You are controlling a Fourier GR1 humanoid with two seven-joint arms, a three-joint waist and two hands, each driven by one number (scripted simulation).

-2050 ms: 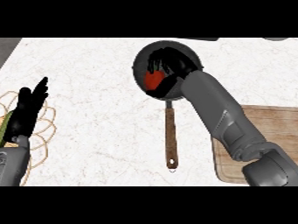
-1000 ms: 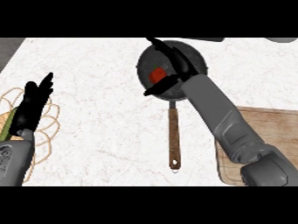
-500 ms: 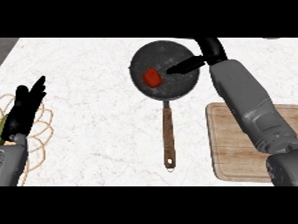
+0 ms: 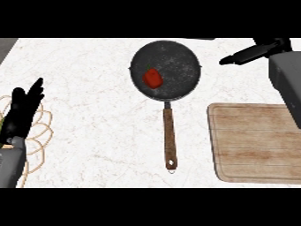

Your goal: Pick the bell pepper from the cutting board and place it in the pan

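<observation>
Right hand (image 4: 253,52) now pulled away right of pan (image 4: 178,55), fingers straight, holding nothing. Pepper (image 4: 152,78) lies in pan. Board (image 4: 263,141) bare. Left hand (image 4: 24,110) rests, fingers spread.

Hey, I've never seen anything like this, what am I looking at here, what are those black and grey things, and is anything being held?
This is one view from a humanoid robot's head, looking steeply down at a kitchen counter. The grey shapes are its forearms, ending in black hands. The left hand rests open at the left edge, above a wire basket. The right hand is at the upper right, open and holding nothing. On the counter lie a pan with a red bell pepper inside, and a bare wooden cutting board.
</observation>
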